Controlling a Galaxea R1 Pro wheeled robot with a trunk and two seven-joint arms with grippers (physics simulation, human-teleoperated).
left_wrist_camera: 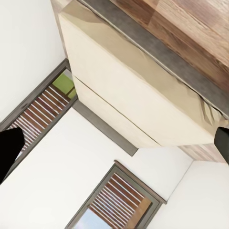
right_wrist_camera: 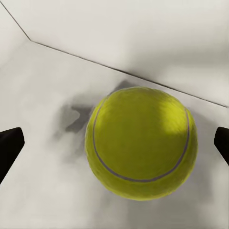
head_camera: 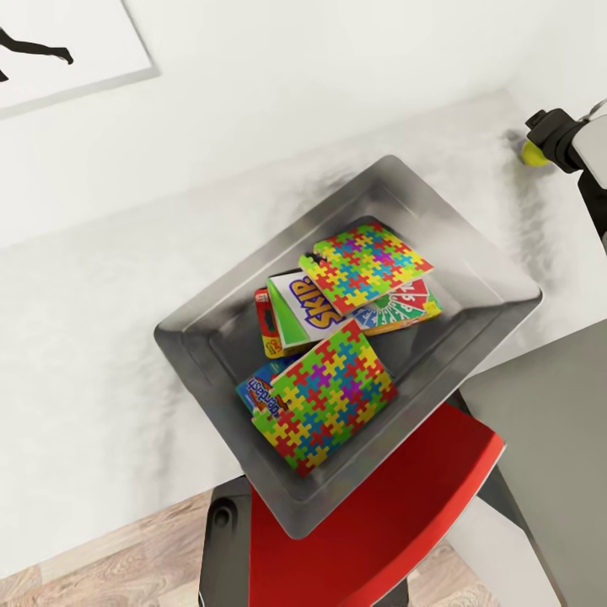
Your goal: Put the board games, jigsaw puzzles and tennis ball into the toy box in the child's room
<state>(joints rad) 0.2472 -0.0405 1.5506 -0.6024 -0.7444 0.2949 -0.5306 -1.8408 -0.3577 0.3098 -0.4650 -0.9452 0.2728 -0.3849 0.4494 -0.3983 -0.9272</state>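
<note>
A: Ball (right_wrist_camera: 141,143) where?
B: On the desk (head_camera: 101,320) by the wall, past the box's (head_camera: 497,295) far corner. We see our right gripper (right_wrist_camera: 114,143) spread wide around it, not gripping.
A: Left gripper (left_wrist_camera: 114,143)?
B: Open, empty, facing the bed (left_wrist_camera: 138,90).

I see a white wall (head_camera: 278,76) carrying a framed silhouette picture (head_camera: 51,51). Wood-plank floor (head_camera: 110,556) lies below. On the left wrist feed: two slatted windows (left_wrist_camera: 114,202) set in white walls, plank floor (left_wrist_camera: 191,28).
</note>
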